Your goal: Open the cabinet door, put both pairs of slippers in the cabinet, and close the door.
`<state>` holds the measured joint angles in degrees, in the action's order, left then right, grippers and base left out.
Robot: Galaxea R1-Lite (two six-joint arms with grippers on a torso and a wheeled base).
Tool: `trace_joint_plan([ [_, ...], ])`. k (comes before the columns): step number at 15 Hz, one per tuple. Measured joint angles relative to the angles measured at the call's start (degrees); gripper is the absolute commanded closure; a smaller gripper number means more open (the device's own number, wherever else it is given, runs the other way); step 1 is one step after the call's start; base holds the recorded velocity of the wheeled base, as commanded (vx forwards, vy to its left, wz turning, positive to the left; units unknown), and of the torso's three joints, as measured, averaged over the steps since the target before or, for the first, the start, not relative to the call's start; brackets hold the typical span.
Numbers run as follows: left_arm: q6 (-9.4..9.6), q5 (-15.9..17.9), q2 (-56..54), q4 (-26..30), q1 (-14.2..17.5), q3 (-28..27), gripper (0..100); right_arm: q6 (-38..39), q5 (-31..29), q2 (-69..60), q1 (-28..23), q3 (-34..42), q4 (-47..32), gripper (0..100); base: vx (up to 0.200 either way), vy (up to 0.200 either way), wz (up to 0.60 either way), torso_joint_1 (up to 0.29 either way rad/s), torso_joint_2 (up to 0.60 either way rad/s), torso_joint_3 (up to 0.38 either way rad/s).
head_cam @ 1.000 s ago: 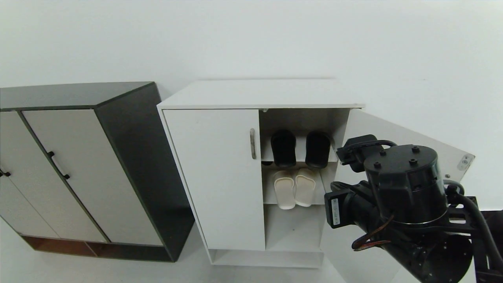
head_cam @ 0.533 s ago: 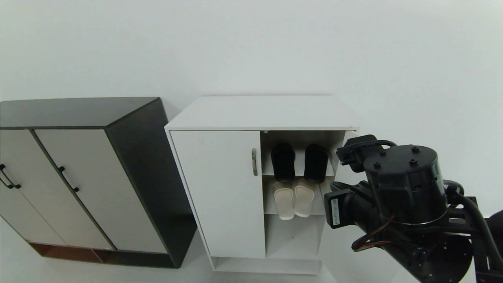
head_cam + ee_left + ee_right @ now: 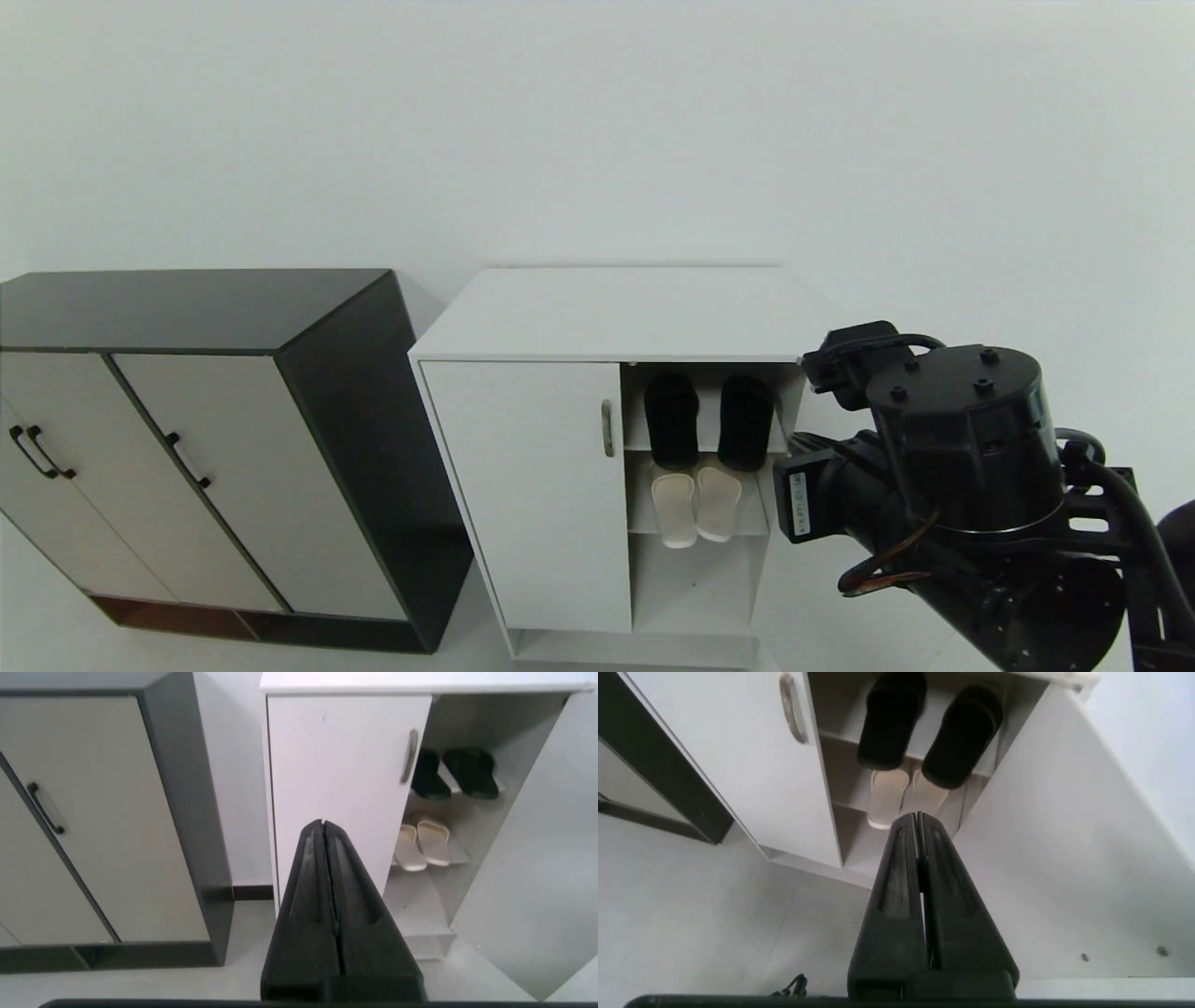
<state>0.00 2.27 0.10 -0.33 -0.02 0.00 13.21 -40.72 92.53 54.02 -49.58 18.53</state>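
Observation:
The white cabinet (image 3: 607,313) stands against the wall, its left door (image 3: 532,485) closed and its right door (image 3: 1064,849) swung wide open. A black pair of slippers (image 3: 708,420) lies on the top shelf. Just under it, a white pair of slippers (image 3: 695,504) lies on the middle shelf. My right gripper (image 3: 920,815) is shut and empty. It hangs in front of the open compartment, beside the open door and apart from it. My left gripper (image 3: 323,823) is shut and empty, facing the closed door (image 3: 341,784) from a distance.
A dark cabinet (image 3: 187,448) with three pale doors stands to the left of the white one. The white cabinet's bottom shelf (image 3: 695,579) holds nothing. Bare pale floor (image 3: 710,924) lies in front of both cabinets.
The whole head view has shifted: both cabinets now sit lower and look smaller, so the camera has moved. The slippers stay on their shelves, and the right arm keeps its place in the picture.

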Motion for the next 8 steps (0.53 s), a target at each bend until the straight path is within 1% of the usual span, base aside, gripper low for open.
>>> trace_joint_plan([
  [5, 0.0, 0.0, 0.0, 0.0, 0.0, 0.0, 100, 0.0, 0.0, -0.3, 0.0, 0.2, 0.0, 100, 0.0, 0.0, 0.0, 0.264, -0.58, -0.32],
  [8, 0.0, 0.0, 0.0, 0.0, 0.0, 0.0, 100, -0.1, 0.0, -0.5, 0.0, 0.3, 0.0, 100, 0.0, 0.0, 0.0, 0.201, -0.42, -0.227],
])
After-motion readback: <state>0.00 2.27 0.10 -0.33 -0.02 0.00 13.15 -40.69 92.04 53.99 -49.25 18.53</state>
